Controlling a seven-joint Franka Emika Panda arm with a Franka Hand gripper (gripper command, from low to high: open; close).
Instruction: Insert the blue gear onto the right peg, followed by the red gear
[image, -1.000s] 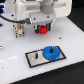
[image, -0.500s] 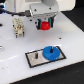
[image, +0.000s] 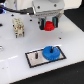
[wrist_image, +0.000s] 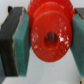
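One arm in shot. Going from the exterior view's left: white table (image: 10, 55) w/ a small beige block-like object (image: 18, 26) standing near the back left; its detail is too blurry to name. Something dark blue (image: 3, 10) sits at the far back-left corner, partly cut by the frame edge.

Lower centre: light plate (image: 34, 61) w/ black border lying flat on the table. On its left part a thin dark post (image: 36, 55) stands upright, bare. On its right part the blue gear (image: 50, 53) lies flat, seated over the right peg (image: 50, 50); only the peg's dark tip shows approx at the gear's centre.

Above and behind the plate, the gripper (image: 49, 24) hangs off the table surface, well apart from the plate. Red gear (image: 49, 25) is clamped between its fingers, up in the air, roughly over the plate's right half but higher and further back in the view.

Wrist view: red gear (wrist_image: 49, 34) fills the middle, centre hole facing the cam, raised hub around it. Teal finger pads (wrist_image: 23, 42) press against its rim on both sides, black finger bodies behind them. Jaws narrow, closed onto the gear w/ no gap visible at the pad contact. Gripper (wrist_image: 49, 37) midline runs through the gear.
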